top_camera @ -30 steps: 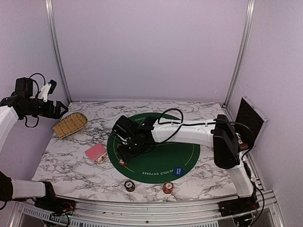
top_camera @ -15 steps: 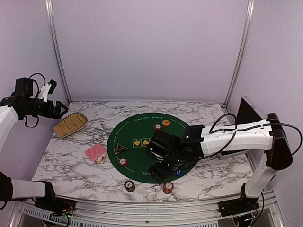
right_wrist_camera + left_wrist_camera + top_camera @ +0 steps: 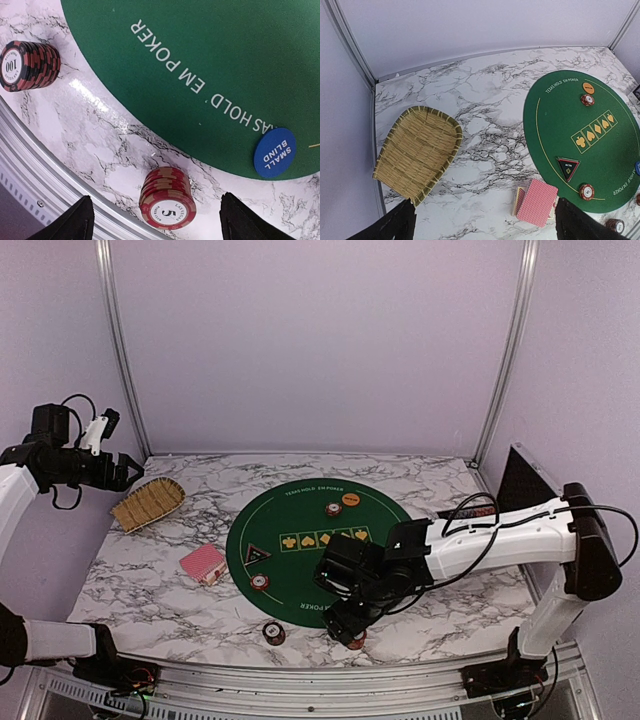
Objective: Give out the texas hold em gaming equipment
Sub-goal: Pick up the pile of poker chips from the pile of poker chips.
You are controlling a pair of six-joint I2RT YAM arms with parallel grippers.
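Stack of red chips (image 3: 167, 197) lies between wide-open, empty jaws of right gripper (image 3: 161, 222); left gripper (image 3: 487, 226) open, empty.

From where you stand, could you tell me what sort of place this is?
Likely a lab test booth set up for poker: metal frame posts, a marble-look table and a green poker mat.

The right arm (image 3: 480, 535) has swung its jaws from the mat's (image 3: 285, 570) left to over the red chip stack (image 3: 167, 198).
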